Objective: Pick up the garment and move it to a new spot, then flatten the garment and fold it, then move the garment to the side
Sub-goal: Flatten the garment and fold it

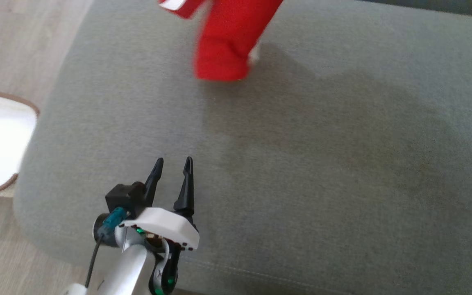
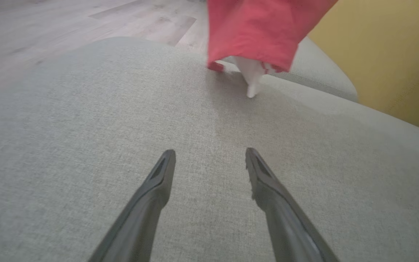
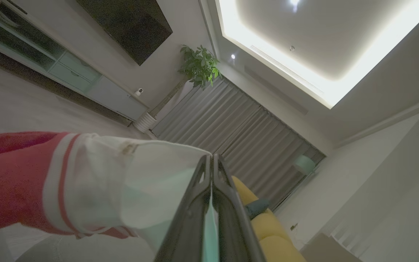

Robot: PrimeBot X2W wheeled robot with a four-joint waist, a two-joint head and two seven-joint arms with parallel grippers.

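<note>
Garment (image 1: 223, 45) hangs over the grey cushion's (image 1: 322, 164) far side, pinched in my right tool (image 3: 212, 157). My left tool (image 1: 174, 162) hovers spread wide over the cushion's near edge.

No legible text, labels or numbers

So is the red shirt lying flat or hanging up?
Hanging. The right gripper is shut on the garment at its white part, and it dangles bunched over the grey cushion.
</note>
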